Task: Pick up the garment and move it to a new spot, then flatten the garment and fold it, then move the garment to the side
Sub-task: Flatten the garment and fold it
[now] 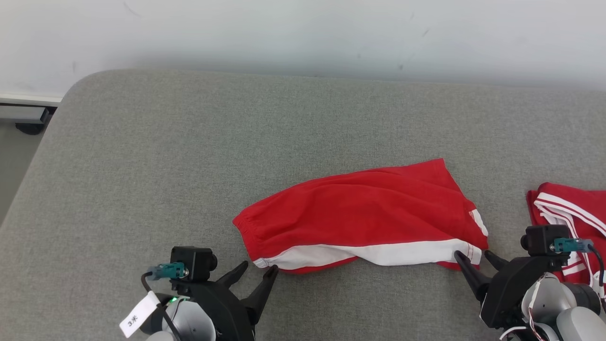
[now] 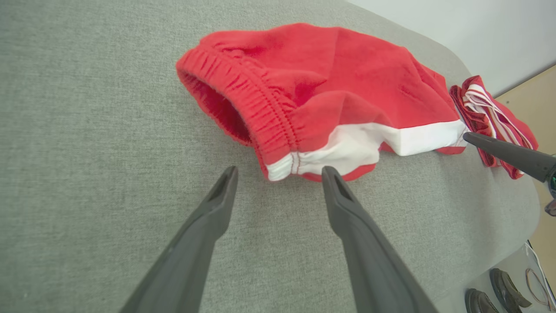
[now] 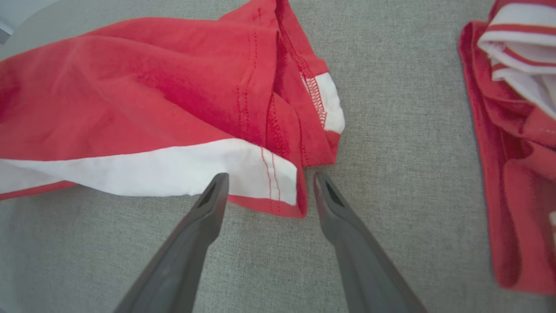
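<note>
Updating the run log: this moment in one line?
left gripper: open, at waistband corner | right gripper: open, at hem corner | shorts: lying loose, unheld

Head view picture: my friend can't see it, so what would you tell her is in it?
A pair of red shorts with a white stripe lies rumpled on a grey padded surface. The robot's left tool and right tool, both open, sit by the shorts' two near corners. Another red and white garment lies at the right edge.
</note>
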Controlling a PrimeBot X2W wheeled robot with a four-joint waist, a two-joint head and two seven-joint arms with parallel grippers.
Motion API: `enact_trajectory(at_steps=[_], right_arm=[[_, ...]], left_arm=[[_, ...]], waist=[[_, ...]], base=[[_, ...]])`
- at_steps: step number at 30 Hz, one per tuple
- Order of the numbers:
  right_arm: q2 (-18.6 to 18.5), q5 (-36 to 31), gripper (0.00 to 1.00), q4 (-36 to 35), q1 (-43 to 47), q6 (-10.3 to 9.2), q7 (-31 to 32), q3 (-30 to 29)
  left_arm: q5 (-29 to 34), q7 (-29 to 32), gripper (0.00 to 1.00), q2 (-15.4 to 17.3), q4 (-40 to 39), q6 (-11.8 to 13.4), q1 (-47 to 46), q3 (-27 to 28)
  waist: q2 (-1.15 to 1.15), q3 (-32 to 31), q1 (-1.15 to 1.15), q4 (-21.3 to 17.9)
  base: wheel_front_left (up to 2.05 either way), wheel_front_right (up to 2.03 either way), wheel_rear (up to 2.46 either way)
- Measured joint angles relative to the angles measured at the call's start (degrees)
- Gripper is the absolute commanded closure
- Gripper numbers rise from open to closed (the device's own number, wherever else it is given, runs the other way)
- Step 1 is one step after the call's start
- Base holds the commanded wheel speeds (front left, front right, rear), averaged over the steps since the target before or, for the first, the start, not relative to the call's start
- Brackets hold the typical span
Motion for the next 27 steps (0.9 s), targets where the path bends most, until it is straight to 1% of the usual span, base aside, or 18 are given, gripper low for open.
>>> enact_trajectory(at_steps=[4,5,7,8,9,10,11,12,13,14,18,19,21,22,23,24,26,27], right_arm=[[0.1,0.0,0.00,0.2,-0.5,0.09,0.0,0.1],[0.1,0.0,0.00,0.2,-0.5,0.09,0.0,0.1],[0.1,0.0,0.17,0.5,-0.8,0.24,0.3,0.2],[0.1,0.0,0.42,0.7,-1.0,0.25,0.5,0.2],[0.1,0.0,0.53,0.7,-1.0,0.38,0.5,0.3],[0.1,0.0,0.55,0.8,-1.0,0.48,0.5,0.3],[0.1,0.0,0.59,0.8,-1.0,0.48,0.5,0.4],[0.1,0.0,0.61,0.9,-1.0,0.48,0.5,0.4],[0.1,0.0,0.63,0.9,-1.0,0.48,0.5,0.5],[0.1,0.0,0.64,1.0,-1.0,0.48,0.5,0.5],[0.1,0.0,0.65,1.2,-1.0,0.48,0.5,0.5],[0.1,0.0,0.64,1.2,-1.0,0.48,0.5,0.4],[0.1,0.0,0.55,1.3,-1.0,0.48,0.5,0.4],[0.1,0.0,0.53,1.3,-1.0,0.48,0.5,0.4],[0.1,0.0,0.38,1.4,-1.0,0.48,0.5,0.4],[0.1,0.0,0.20,1.4,-1.0,0.48,0.5,0.4],[0.1,0.0,0.03,1.4,-1.0,0.48,0.5,0.4],[0.1,0.0,0.00,1.4,-0.9,0.48,0.5,0.5]], left_arm=[[0.0,0.1,0.00,-0.2,0.3,0.0,-0.1,-0.2],[0.0,0.1,0.04,-0.2,0.3,0.0,-0.1,-0.2],[0.0,0.4,0.23,-0.2,0.5,-0.1,-0.2,-0.3],[0.0,0.5,0.48,-0.2,0.7,-0.1,-0.2,-0.4],[-0.1,0.5,0.53,-0.2,0.9,-0.3,-0.2,-0.5],[-0.1,0.5,0.57,-0.3,0.9,-0.6,-0.2,-0.6],[-0.1,0.6,0.67,-0.5,1.0,-0.6,-0.2,-0.7],[-0.2,0.8,0.74,-0.5,1.1,-0.6,-0.2,-0.7],[-0.3,1.0,0.87,-0.5,1.2,-0.6,-0.2,-0.8],[-0.4,1.0,0.89,-0.5,1.2,-0.6,-0.2,-0.8],[-0.5,1.0,0.89,-0.5,1.4,-0.7,-0.3,-0.7],[-0.5,1.0,0.86,-0.5,1.4,-0.9,-0.3,-0.6],[-0.5,1.0,0.56,-0.5,1.6,-0.7,-0.4,-0.4],[-0.4,1.0,0.31,-0.4,1.9,-0.5,-0.6,-0.3],[-0.4,1.0,0.00,-0.3,2.0,-0.4,-0.8,-0.2],[-0.3,1.0,0.00,-0.2,2.2,0.0,-1.0,-0.1],[0.1,0.9,0.00,0.1,2.5,0.0,-1.1,0.0],[0.1,0.9,0.00,0.2,2.7,0.1,-1.1,0.0]], waist=[[0.00,0.2,0.00,0.1],[0.00,0.2,0.00,0.1],[0.00,0.2,0.00,0.2],[0.00,0.2,0.00,0.2],[0.00,0.2,0.00,0.2],[0.00,0.2,0.00,0.2],[0.00,0.2,0.00,0.3],[0.00,0.2,0.00,0.3],[0.00,0.2,0.00,0.3],[0.00,0.2,0.00,0.3],[0.00,0.1,0.00,0.4],[0.00,0.1,0.00,0.4],[0.00,0.1,0.00,0.4],[0.00,0.1,0.00,0.4],[0.00,0.0,0.00,0.4],[0.00,0.0,0.00,0.4],[0.00,0.0,0.00,0.4],[0.00,0.0,0.00,0.4]], base=[[0.00,0.00,0.00],[0.00,0.00,0.00],[0.00,0.00,0.00],[0.00,0.00,0.00],[0.00,0.00,0.00],[0.00,0.00,0.00],[0.00,0.00,0.00],[0.00,0.00,0.00],[0.00,0.00,0.00],[0.00,0.00,0.00],[0.00,0.00,0.00],[0.00,0.00,0.00],[0.00,0.00,0.00],[0.00,0.00,0.00],[0.00,0.00,0.00],[0.00,0.00,0.00],[0.00,0.00,0.00],[0.00,0.00,0.00]])
